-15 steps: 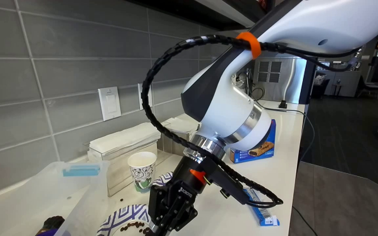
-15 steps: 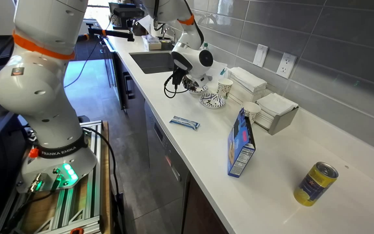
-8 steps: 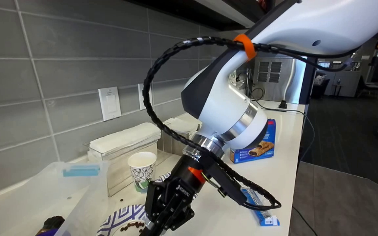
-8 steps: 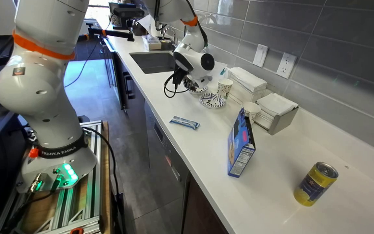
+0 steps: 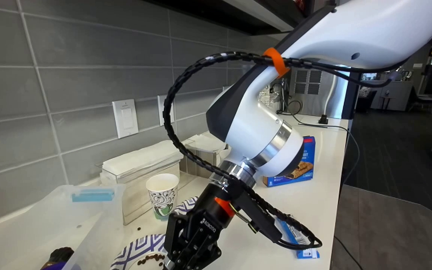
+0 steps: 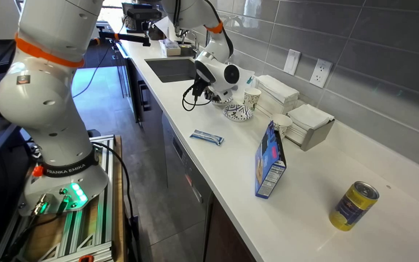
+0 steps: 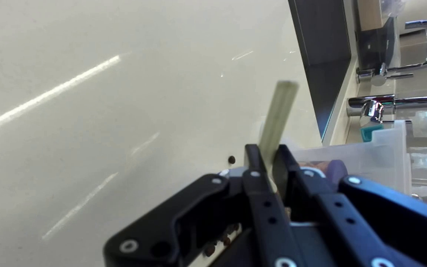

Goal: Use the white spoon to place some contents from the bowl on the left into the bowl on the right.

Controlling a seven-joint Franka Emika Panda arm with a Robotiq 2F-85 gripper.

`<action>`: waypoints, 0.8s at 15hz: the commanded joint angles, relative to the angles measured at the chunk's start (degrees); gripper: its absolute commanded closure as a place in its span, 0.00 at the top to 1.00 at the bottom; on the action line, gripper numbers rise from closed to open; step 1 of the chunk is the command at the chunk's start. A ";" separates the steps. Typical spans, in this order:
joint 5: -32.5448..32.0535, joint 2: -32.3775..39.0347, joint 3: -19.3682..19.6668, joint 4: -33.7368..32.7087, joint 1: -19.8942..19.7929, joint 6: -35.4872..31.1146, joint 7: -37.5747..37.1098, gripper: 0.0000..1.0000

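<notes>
My arm (image 5: 253, 127) sits a bit lower & further left in an exterior view than 1s ago. My hand (image 7: 269, 159) pinches the spoon (image 7: 279, 115) by its handle, wrist view ctr-right; scoop end hidden. Prob loading at patterned bowl (image 5: 141, 245), lower left-ctr: keep level, lift slow. ROBOTIQ on hand, FRANKA EMIKA on base (image 6: 64, 189), lower left

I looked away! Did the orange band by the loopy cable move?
Yes. In an exterior view, the orange band has moved down and leftward, nearer the light switch.
</notes>
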State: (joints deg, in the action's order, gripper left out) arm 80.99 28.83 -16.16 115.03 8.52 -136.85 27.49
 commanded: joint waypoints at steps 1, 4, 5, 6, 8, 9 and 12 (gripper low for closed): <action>2.62 1.38 1.80 -1.08 1.42 1.48 1.93 0.03; 2.52 1.76 2.45 -1.10 1.83 1.12 1.74 0.03; 2.32 1.82 2.68 -1.05 1.98 0.91 1.65 0.03; 2.23 1.85 2.91 -0.98 2.07 0.82 1.42 0.03; 1.92 1.82 3.36 -0.88 2.26 0.53 1.24 0.03; 1.54 1.77 3.61 -0.81 2.41 0.29 1.11 0.03; 0.66 1.66 4.22 -0.72 2.87 -0.32 1.09 0.03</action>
State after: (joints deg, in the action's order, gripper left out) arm 81.74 30.14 -13.47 114.63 9.89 -136.84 28.10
